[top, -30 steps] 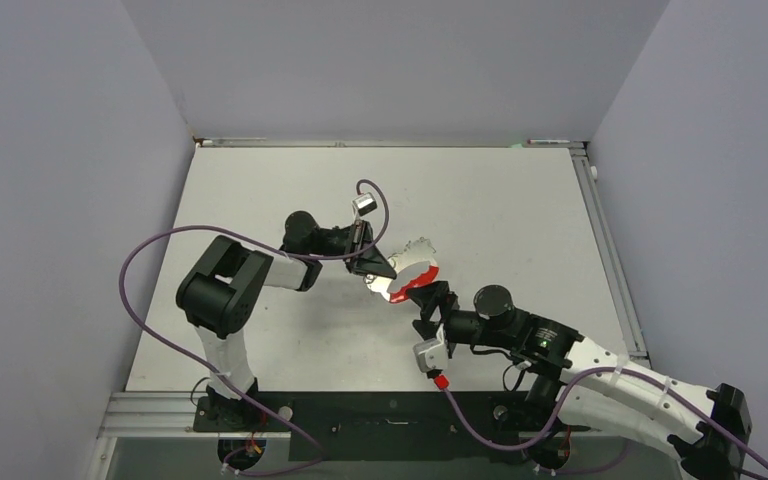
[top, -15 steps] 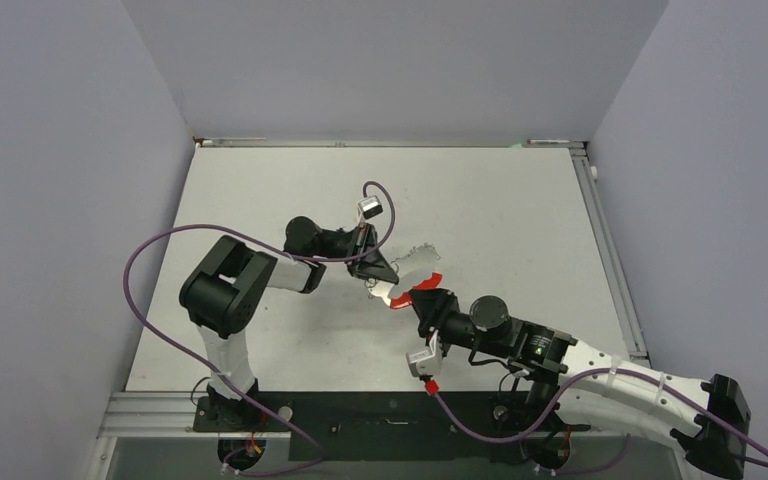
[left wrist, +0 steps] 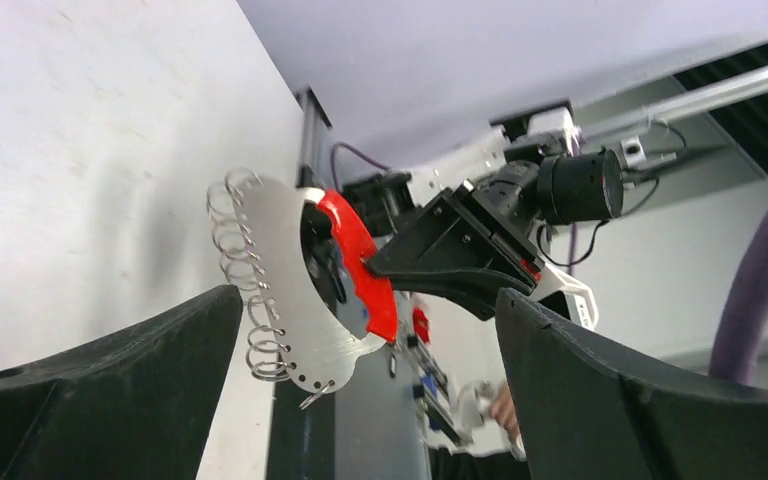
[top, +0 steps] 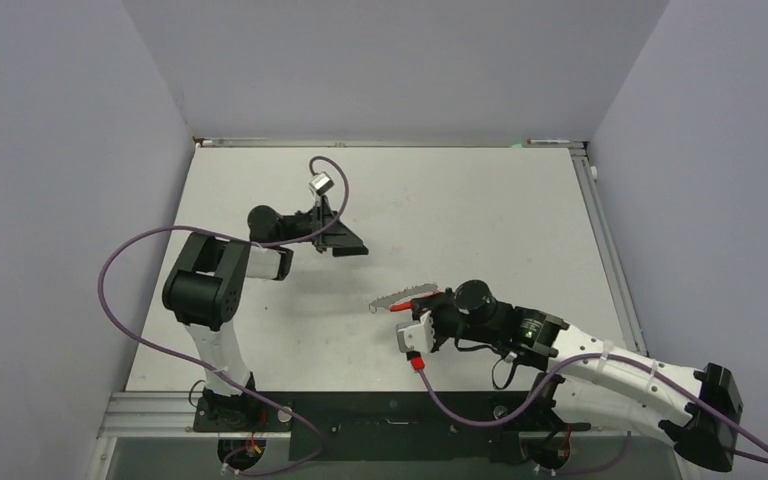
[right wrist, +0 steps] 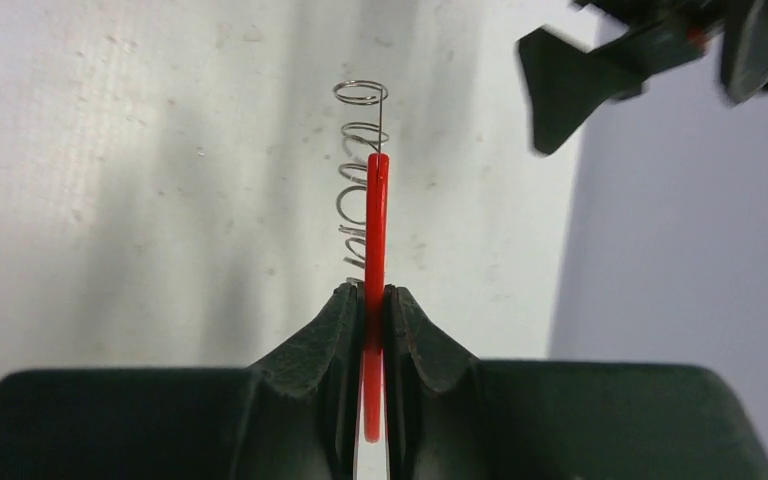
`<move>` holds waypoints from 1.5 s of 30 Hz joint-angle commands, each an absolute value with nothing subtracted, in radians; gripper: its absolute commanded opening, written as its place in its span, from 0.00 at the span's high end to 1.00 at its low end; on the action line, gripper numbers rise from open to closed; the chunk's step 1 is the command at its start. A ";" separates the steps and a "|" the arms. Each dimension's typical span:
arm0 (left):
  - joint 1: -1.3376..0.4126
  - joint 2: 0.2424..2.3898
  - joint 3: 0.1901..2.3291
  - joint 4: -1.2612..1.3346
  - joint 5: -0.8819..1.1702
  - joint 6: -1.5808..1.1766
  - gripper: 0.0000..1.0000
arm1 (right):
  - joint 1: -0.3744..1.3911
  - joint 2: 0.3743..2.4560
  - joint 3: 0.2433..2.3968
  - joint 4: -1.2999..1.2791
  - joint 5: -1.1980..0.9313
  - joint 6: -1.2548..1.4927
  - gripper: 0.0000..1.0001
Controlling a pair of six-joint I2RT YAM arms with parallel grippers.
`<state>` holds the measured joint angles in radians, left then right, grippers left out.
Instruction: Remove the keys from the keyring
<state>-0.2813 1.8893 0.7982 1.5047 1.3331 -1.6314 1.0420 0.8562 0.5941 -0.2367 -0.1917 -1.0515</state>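
The left gripper (top: 351, 246) has just let go. Its jaws stand wide and hold nothing, and the arm has drawn back slightly, to just left of the middle of the pale grey worktop (top: 500, 215). The right gripper (right wrist: 371, 297) has closed, its jaws pinched narrow on the red band.

That band belongs to the keyring (left wrist: 288, 292), a flat silver crescent plate with a bright red curved band and a row of thin wire loops along its outer edge. The right arm alone now carries it, near the middle of the worktop and a little toward the near edge. The loops hang clear of the surface.

I judge this a handover: the right arm steadies the holder, and the left is free to come back and work at the loops. No separate key is clear in any view.

A second earlier both grippers met at the keyring farther from the near edge. The left jaws were clamped on it and the right jaws were open.
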 commanded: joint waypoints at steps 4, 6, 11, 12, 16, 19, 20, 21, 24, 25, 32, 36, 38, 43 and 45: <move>-0.083 1.843 0.804 1.359 1.280 -1.444 0.04 | 0.903 0.993 0.720 -0.354 -0.457 -0.583 0.95; -0.051 1.790 0.815 1.087 1.236 -1.274 0.04 | 0.868 1.028 0.732 -0.361 -0.519 -0.530 0.95; -0.070 1.628 1.002 -0.007 1.009 -0.511 0.04 | 0.755 1.135 0.783 -0.417 -0.720 -0.494 0.95; -0.085 1.597 1.029 -0.109 0.948 -0.381 0.04 | 0.717 1.173 0.803 -0.446 -0.761 -0.510 0.95; -0.102 1.512 1.031 -0.216 0.851 -0.252 0.04 | 0.537 1.426 1.038 -0.891 -0.958 -0.820 0.95; -0.098 1.503 1.045 -0.295 0.845 -0.188 0.04 | 0.512 1.612 1.202 -1.238 -0.972 -1.091 0.95; -0.098 1.502 1.051 -0.324 0.843 -0.174 0.04 | 0.508 1.667 1.231 -1.303 -0.971 -1.164 0.95; -0.098 1.500 1.053 -0.335 0.840 -0.164 0.04 | 0.506 1.699 1.252 -1.347 -0.970 -1.195 0.95; -0.098 1.456 1.049 -0.354 0.785 -0.134 0.04 | 0.489 1.772 1.288 -1.368 -0.962 -1.212 0.95; -0.098 1.433 1.042 -0.348 0.753 -0.128 0.04 | 0.472 1.799 1.300 -1.361 -0.958 -1.211 0.95; -0.097 1.293 0.979 -0.295 0.566 -0.094 0.04 | 0.374 1.989 1.467 -1.368 -0.909 -1.255 0.95; -0.084 1.292 0.977 -0.292 0.546 -0.103 0.04 | 0.334 2.095 1.552 -1.357 -0.891 -1.268 0.92; -0.082 1.296 0.987 -0.308 0.511 -0.114 0.04 | 0.313 2.133 1.588 -1.330 -0.882 -1.251 0.87; -0.080 1.308 1.047 -0.410 0.465 -0.044 0.04 | 0.287 2.163 1.656 -1.209 -0.820 -1.193 0.76; -0.079 1.307 1.055 -0.437 0.452 -0.023 0.04 | 0.284 2.176 1.682 -1.156 -0.799 -1.163 0.76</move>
